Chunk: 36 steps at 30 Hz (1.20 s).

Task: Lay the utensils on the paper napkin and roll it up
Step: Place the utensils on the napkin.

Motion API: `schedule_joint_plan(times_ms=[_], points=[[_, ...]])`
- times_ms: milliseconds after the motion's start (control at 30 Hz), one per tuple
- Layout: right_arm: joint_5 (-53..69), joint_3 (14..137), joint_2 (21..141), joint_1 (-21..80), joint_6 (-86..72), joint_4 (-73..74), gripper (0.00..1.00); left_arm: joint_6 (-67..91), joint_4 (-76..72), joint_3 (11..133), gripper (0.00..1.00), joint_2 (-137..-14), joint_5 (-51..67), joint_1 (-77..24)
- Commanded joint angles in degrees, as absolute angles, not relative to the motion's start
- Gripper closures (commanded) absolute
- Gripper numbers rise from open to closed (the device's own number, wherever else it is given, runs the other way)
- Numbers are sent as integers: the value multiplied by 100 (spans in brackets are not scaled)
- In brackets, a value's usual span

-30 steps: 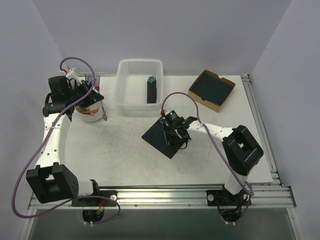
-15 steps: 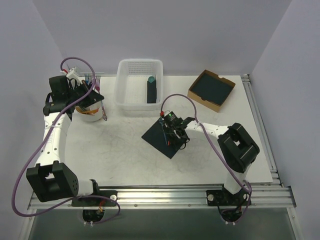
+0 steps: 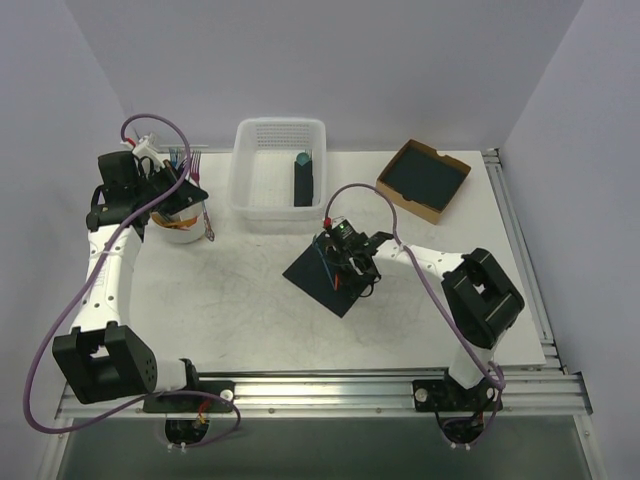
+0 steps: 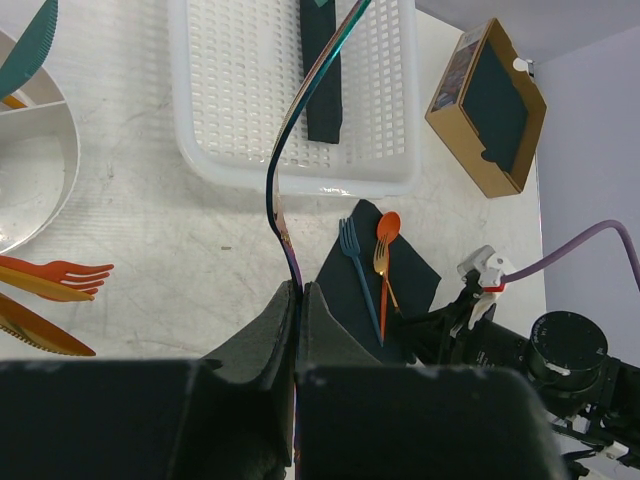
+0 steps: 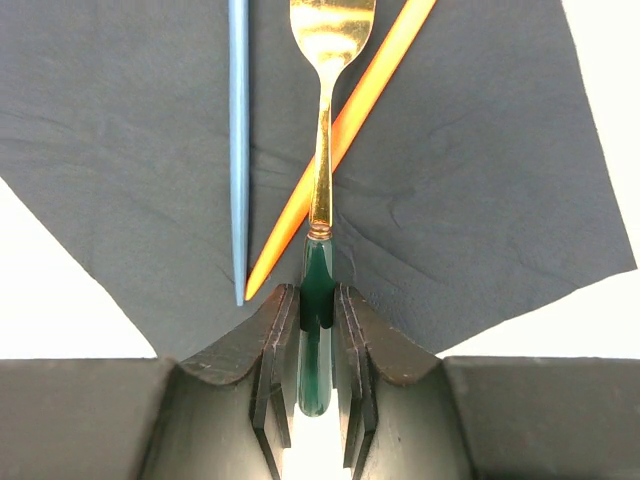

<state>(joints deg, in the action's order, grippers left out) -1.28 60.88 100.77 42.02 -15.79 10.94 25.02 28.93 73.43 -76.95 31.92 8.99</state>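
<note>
At bench (image 3: 230, 300) centre the near-black square paper napkin (image 3: 308, 276) bears three utensils: one blue plastic fork (image 4: 360, 280), one orange plastic spoon (image 4: 389, 228), one gold fork with dark green handle (image 5: 333, 30). The right tool (image 5: 318, 300) is closed onto that handle; the left tool (image 4: 300, 292) pinches one iridescent utensil (image 4: 270, 185). White perforated basket (image 3: 245, 170) with one dark roll (image 3: 304, 185) at 12 o'clock; cardboard box (image 3: 405, 202) at 2 o'clock. Right elbow slightly nearer 3 o'clock than half a second earlier.

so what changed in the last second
The right end effector held its place over the dark napkin, its elbow swaying a little and back. It grips the gold fork by its green handle, with the tines lying on the napkin. The left end effector stayed put, shut on an iridescent utensil. The white basket and cardboard box did not move.
</note>
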Motion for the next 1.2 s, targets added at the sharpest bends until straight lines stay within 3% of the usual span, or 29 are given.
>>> schedule_joint_plan(times_ms=[0, 733, 1000, 1167], points=[[-422, 6355, 9580, 4184, -1862, 1327, 90, 2487, 2646, 7471, 98, -7550, 3270, 923], [-598, 6697, 10344, 4263, -2654, 958, 91, 2558, 2505, 7330, 98, -7392, 3050, 932], [-571, 6636, 10354, 4263, -2725, 817, 70, 2627, 2514, 7444, 98, -7462, 2629, 975], [-519, 6548, 10108, 4175, -2549, 800, 48, 2637, 2382, 7427, 98, -7444, 1909, 1011]])
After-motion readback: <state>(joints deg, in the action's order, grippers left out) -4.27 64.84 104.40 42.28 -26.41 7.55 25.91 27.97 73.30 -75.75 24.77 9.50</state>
